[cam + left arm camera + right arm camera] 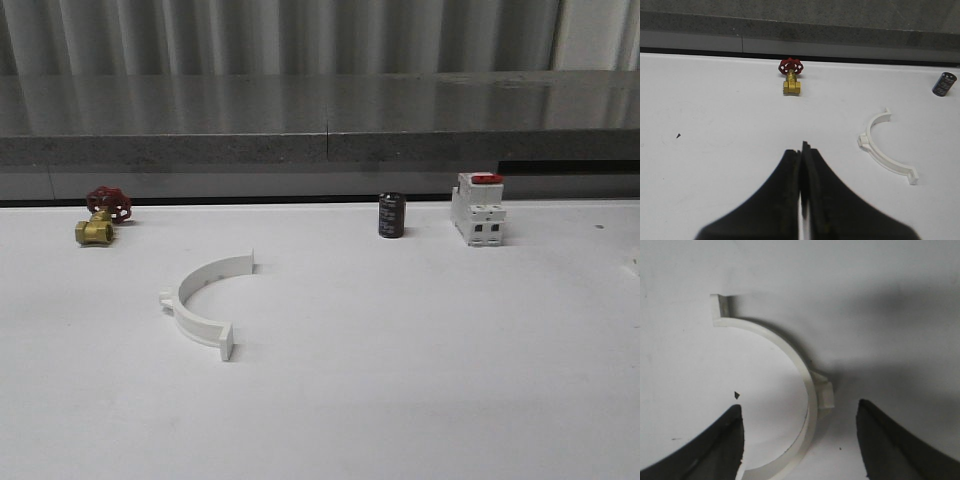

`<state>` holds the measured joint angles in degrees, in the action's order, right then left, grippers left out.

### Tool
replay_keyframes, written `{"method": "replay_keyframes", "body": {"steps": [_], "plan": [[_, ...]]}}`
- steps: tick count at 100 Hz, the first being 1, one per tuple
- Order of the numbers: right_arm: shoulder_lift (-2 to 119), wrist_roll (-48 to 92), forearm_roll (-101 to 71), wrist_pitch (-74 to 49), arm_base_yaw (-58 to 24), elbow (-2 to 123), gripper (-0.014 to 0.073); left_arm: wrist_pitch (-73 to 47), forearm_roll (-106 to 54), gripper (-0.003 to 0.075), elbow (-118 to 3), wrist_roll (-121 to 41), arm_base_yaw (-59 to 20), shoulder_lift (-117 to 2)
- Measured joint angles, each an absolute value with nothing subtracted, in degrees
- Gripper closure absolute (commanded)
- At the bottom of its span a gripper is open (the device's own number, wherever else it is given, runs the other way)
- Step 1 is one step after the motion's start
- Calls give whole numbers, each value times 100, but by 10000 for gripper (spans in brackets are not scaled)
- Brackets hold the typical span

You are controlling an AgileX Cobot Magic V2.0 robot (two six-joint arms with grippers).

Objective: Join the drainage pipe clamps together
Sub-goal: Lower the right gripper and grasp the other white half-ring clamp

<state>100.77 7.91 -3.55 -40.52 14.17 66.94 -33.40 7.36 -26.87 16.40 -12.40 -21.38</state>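
One white half-ring drainage pipe clamp (200,329) lies flat on the white table, left of centre, its open side facing right. It also lies ahead and to the right of my left gripper (802,148), clamp (887,164), which is shut with nothing between its fingers and hovers over bare table. A second white half-ring clamp (785,347) lies under my right gripper (799,405). That gripper is open, with one finger inside the arc and the other outside it, past the side lug (823,392). Neither finger touches the band.
A brass valve with a red handwheel (100,218) sits at the back left. A black cylinder (391,215) and a white block with a red top (477,208) stand at the back right. A grey ledge (320,150) runs behind the table.
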Motion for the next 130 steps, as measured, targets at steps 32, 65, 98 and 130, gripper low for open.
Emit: {"method": "replay_keyframes", "body": {"steps": [32, 65, 98, 130], "plan": [[10550, 940, -355, -3936, 1417, 6707, 104, -3340, 736, 741, -2687, 1640, -1240, -2138], [10759, 952, -355, -3901, 1417, 6722, 106, -3350, 736, 741, -2687, 1640, -1240, -2138], [10759, 952, -355, -3891, 1417, 6722, 106, -3350, 736, 741, -2687, 1640, -1240, -2138], [10880, 952, -355, -3869, 1417, 6722, 106, -3350, 736, 741, -2687, 1640, -1240, -2138]]}}
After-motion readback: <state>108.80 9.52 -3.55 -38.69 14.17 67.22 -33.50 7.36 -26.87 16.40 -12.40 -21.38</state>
